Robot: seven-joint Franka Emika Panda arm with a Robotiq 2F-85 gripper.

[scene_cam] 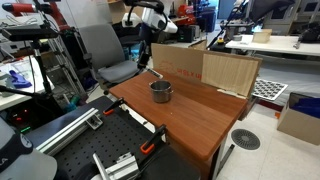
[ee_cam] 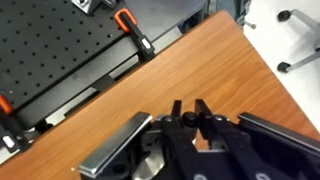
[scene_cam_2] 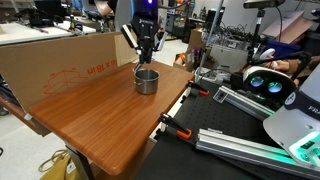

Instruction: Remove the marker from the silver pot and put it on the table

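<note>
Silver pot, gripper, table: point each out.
silver pot [scene_cam_2: 147,84]: in an exterior view, on its outer wall.
gripper [scene_cam_2: 148,57]: in an exterior view, midway between the fingertips.
table [scene_cam: 200,112]: in an exterior view, on bare wooden top.

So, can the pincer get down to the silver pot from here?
Probably yes: the pincer hangs just above the silver pot, with only the held marker between them in an exterior view.

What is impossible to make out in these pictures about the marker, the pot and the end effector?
- Inside of the silver pot: dark behind its wall in both exterior views; the end effector covers it in the wrist view.
- End effector's state: how far open, too small to tell.
</note>
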